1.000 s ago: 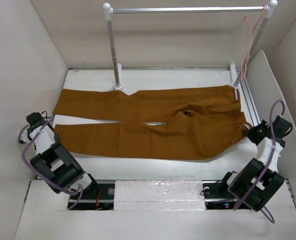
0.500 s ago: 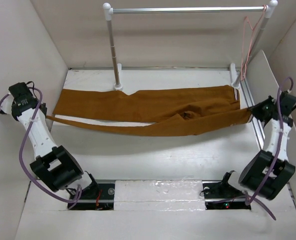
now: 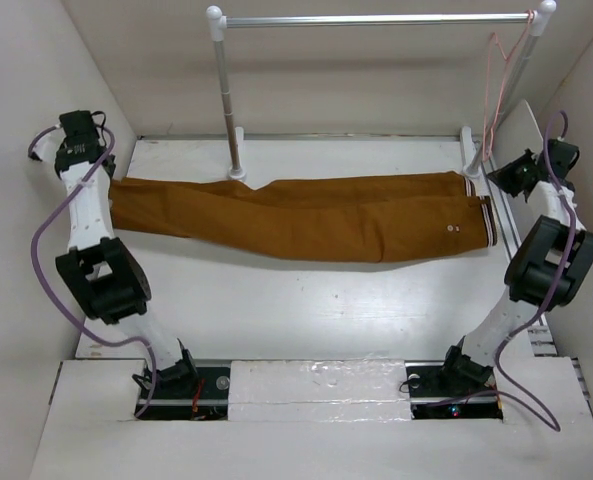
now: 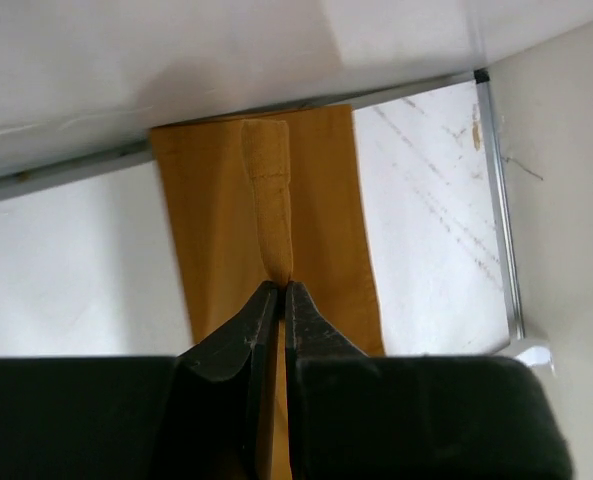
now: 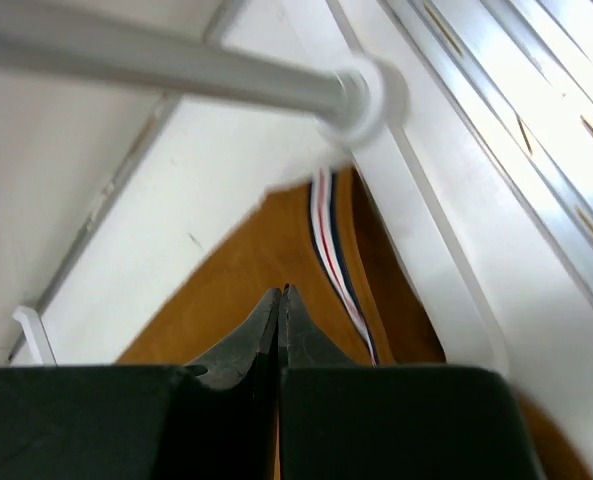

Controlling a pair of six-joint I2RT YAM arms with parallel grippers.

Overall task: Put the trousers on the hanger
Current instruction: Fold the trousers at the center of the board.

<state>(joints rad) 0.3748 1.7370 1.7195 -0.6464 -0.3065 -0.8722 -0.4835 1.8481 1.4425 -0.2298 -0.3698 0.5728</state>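
Pinches trousers' [image 3: 306,215] hem with left hand [image 4: 277,292] at worktop's [image 3: 306,300] left edge; keeps right hand [image 5: 280,295] pressed together over waistband, beside post [image 5: 156,62].

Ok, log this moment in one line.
left gripper: shut on trousers hem | right gripper: shut above trousers waistband | trousers: folded lengthwise, on table | hanger: on rail

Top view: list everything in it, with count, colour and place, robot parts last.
rust-brown cloth trousers: one, brown, folded lengthwise across the table's far half, waistband right.
thin wire hanger: one, pale pink, hanging at the rail's right end.
metal rail on white posts: one, silver, at the back.
table: one, white, under everything.
left gripper: one, black, shut on the trousers' hem.
right gripper: one, black, shut, above the waistband; grip unclear.
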